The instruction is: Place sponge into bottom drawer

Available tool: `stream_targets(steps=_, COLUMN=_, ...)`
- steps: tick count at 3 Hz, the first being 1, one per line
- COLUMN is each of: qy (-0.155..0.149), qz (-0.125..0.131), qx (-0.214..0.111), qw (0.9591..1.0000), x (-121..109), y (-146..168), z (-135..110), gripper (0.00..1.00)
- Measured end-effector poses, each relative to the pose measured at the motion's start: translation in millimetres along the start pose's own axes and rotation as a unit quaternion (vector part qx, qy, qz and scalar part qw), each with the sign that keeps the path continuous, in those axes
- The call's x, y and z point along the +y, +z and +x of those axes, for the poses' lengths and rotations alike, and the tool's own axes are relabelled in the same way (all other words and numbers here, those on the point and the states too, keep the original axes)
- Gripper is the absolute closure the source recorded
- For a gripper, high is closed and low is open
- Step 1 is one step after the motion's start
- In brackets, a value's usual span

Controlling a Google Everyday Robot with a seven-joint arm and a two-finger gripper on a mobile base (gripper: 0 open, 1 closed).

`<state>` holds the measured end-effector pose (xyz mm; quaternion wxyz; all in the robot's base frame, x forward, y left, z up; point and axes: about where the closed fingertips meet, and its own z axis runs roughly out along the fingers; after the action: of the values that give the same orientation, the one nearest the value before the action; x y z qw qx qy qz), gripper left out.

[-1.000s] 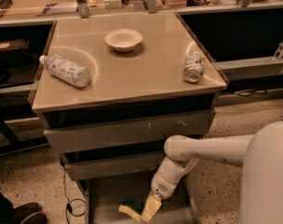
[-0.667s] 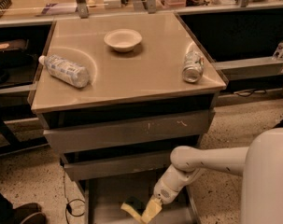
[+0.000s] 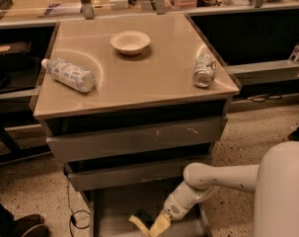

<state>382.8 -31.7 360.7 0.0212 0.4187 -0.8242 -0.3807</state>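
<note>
Speckled flooring surrounds a tan table [image 3: 139,90] with three grey drawers beneath it. The scratched top drawer [image 3: 134,139] and the plain middle drawer [image 3: 129,176] are pushed in, and the bottom drawer [image 3: 112,209] is pulled out.

On the table lie one white bowl [image 3: 130,42] near the back, one plastic bottle [image 3: 69,75] on its side at the left, and one can [image 3: 204,70] on its side at the right, all well apart.

One white arm [image 3: 223,177] comes in from the right. Its upper link is nearly level, and it bends at a rounded elbow in front of the middle drawer. From there it slopes down and left into the open bottom drawer.

The claw [image 3: 158,226] sits low inside that drawer, touching the single sponge [image 3: 140,219], whose yellow body and dark top show just to its left, over the drawer floor. Whether the claw is clamped on the sponge or spread apart, I cannot tell.

Compared with a second ago, the elbow has sunk lower and the upper link lies flatter. The sponge is in nearly the same spot in the drawer, and the bowl, bottle and can have not moved.
</note>
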Motion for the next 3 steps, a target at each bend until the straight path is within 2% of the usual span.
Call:
stream_targets(steps=1, qy=0.018, qz=-0.016, qx=-0.021, qw=0.9995, x=-14.3, y=31.3, z=1.7, gripper=1.00)
stream_targets(steps=2, qy=0.049, qz=-0.022, qx=-0.058, qw=0.9968, x=-43.8, y=75.0, z=3.3, gripper=1.00)
stream_targets(steps=3, qy=0.078, qz=-0.019, qx=-0.074, qw=0.9940, x=-67.0, y=108.1, z=7.6, gripper=1.00)
